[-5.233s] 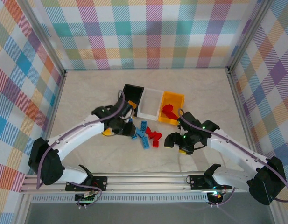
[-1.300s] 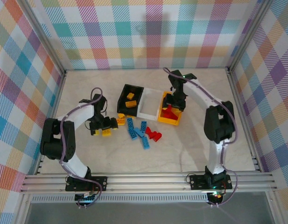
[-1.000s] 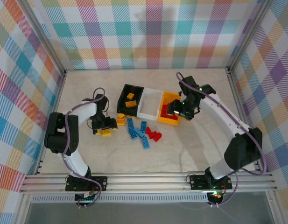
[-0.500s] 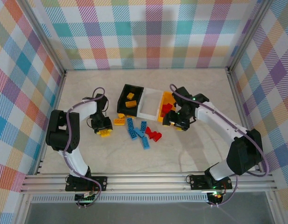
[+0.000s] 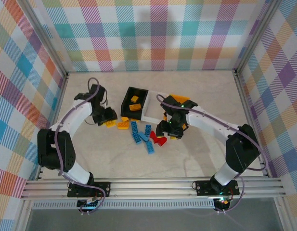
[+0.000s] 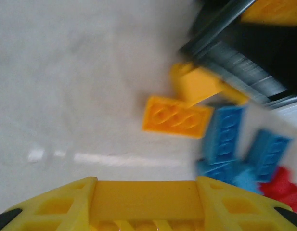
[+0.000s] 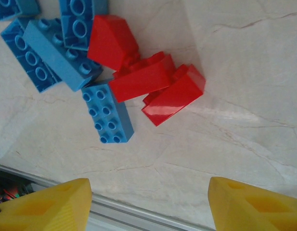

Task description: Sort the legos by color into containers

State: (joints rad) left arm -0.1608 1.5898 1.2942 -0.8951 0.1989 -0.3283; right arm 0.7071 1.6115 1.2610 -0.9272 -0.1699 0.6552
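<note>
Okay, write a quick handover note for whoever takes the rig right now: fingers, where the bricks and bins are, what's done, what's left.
Left gripper: fingers shut on a yellow-orange studded plastic brick, beside the black plastic bin.
Right gripper: fingers open, empty, above the red bricks on the table.
Done: two yellow-orange bricks lie in the black bin.
Left: other yellow-orange bricks, the blue bricks and the red ones lie loose on the table. The white translucent bin's visible part looks empty; the right arm hides most of the yellow-orange bin.
</note>
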